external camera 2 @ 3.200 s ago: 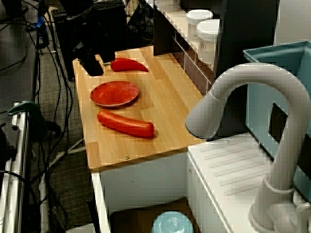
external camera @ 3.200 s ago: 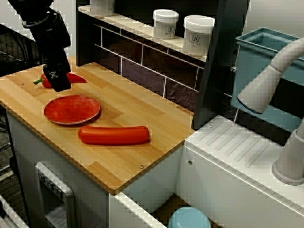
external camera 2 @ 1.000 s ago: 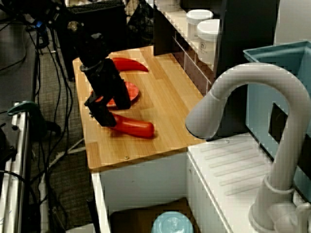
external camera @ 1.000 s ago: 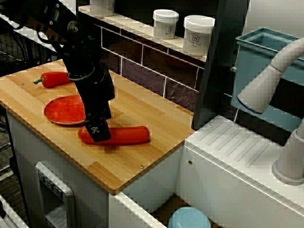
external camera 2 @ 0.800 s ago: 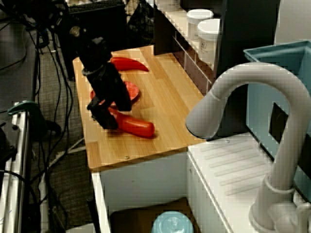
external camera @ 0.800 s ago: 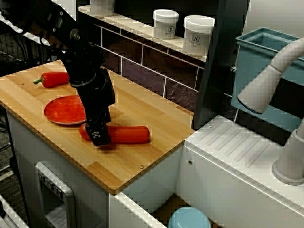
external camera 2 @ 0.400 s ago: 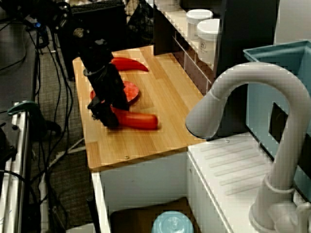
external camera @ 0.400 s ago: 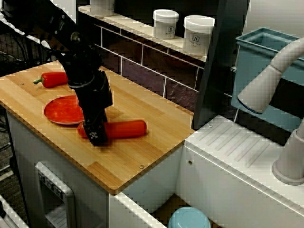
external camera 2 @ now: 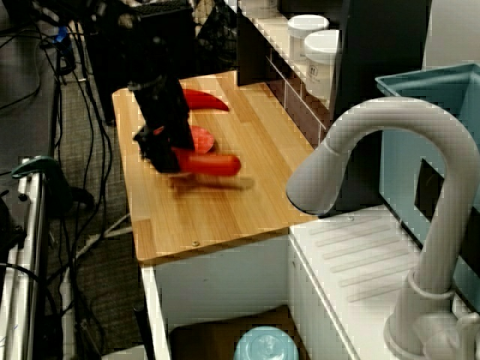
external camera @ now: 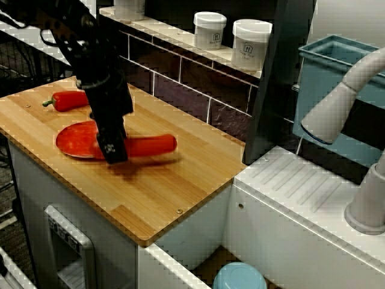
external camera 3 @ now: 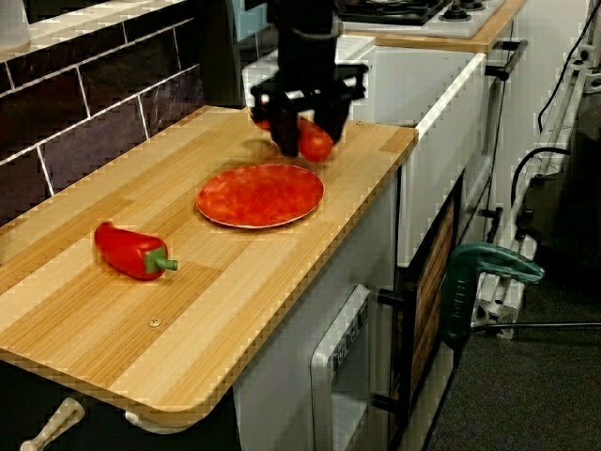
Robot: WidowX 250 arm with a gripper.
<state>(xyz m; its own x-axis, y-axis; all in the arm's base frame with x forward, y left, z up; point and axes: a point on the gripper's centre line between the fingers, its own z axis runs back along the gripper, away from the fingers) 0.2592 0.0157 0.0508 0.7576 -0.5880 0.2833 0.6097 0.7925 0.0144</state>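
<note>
In the front counter view my gripper (external camera: 112, 150) is shut on the left end of a long red sausage (external camera: 150, 145). The sausage hangs level just above the wooden counter (external camera: 156, 192), with its shadow below. It sits at the right rim of a red plate (external camera: 78, 139). The view over the tap shows the same gripper (external camera 2: 161, 155) and sausage (external camera 2: 215, 165), both blurred. Looking along the counter from its end, the gripper (external camera 3: 300, 136) hides most of the sausage (external camera 3: 315, 144) behind the plate (external camera 3: 260, 194). A red pepper (external camera: 69, 100) lies beyond the plate, apart from it.
Two white jars (external camera: 210, 30) (external camera: 251, 43) stand on the shelf above the tiled back wall. A dark post (external camera: 280, 78) closes the counter's right end. Past it are a white sink top (external camera: 301, 198), a grey tap (external camera: 349, 96) and a blue bin (external camera: 328, 78).
The gripper left the pepper, came down on the sausage's left end, shut on it, and has lifted it and carried it left toward the plate.
</note>
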